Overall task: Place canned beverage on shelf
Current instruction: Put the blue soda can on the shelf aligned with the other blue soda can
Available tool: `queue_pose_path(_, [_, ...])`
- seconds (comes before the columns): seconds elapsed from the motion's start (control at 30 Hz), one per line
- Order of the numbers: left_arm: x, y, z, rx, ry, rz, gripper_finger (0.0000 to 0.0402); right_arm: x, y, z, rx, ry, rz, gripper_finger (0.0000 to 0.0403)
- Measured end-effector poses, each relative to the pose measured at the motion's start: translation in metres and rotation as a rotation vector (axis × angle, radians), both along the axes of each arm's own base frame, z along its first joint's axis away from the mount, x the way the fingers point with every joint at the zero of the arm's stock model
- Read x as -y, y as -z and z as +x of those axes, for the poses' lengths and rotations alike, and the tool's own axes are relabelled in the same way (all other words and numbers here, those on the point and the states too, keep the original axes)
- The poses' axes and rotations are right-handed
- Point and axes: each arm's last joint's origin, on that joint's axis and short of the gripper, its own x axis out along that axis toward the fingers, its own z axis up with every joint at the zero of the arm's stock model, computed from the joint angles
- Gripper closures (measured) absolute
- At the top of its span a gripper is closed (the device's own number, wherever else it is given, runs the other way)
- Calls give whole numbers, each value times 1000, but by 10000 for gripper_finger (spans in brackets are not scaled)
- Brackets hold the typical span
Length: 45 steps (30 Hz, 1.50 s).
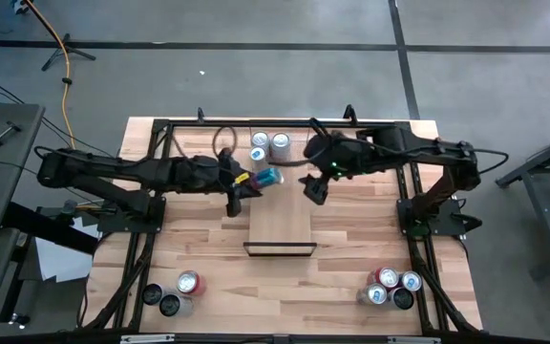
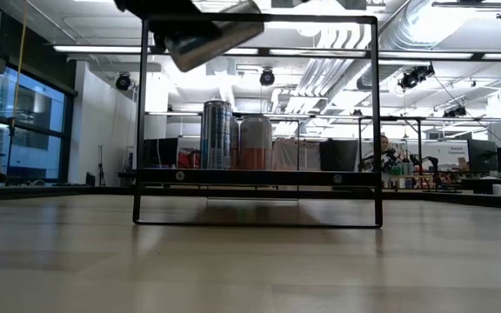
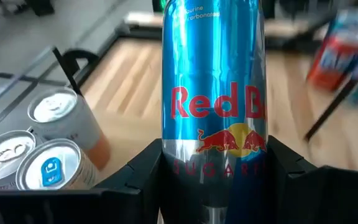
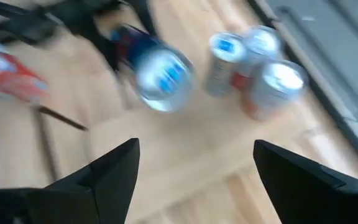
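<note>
We see first the wide butcher-block tabletop, and on it the shelf, a long narrow light-wood plank with a thin black metal frame standing at its near end. In the low view that frame rises as a tall black rectangle with a crossbar.

Both dark arms reach in over the far half of the table. The left gripper sits at the shelf's left edge, clamped on a tall slim blue-and-silver Red Bull can; in the left wrist view we see the can wedged between the two black fingers. The can lies tilted, almost on its side, held in the air above the far left part of the plank and not resting on it; in the low view it shows as a slanted silver cylinder near the frame's top left corner.

The right gripper hovers just over the shelf's right edge, its fingers spread apart and holding nothing, as the right wrist view shows.

At the shelf's far end stands a group of silver-topped cans, upright and touching one another; one has an orange side.

Smaller clusters of cans stand at the near left corner and near right corner of the table, well apart from the shelf.
</note>
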Motion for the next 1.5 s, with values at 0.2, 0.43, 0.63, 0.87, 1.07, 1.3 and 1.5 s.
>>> queue_pose_path(0.2, [6,36,-6,320,-72,-165,255,-6,30,-23,-79,48,12,101])
queue_pose_path(0.43, [15,64,0,489,-191,-234,255,-18,108,-34,297,63,274,100])
queue_pose_path(0.63, [19,72,26,487,-225,-230,255,-7,139,-19,814,183,383,100])
queue_pose_path(0.87, [23,69,57,482,-235,-208,255,9,141,-18,840,284,322,100])
queue_pose_path(1.07, [17,69,75,486,-260,-189,255,17,134,-16,862,300,316,100])
queue_pose_path(1.3, [18,67,86,490,-266,-192,254,18,135,-15,863,339,324,115])
queue_pose_path(1.5, [18,66,87,491,-260,-184,220,18,135,-15,865,351,330,183])
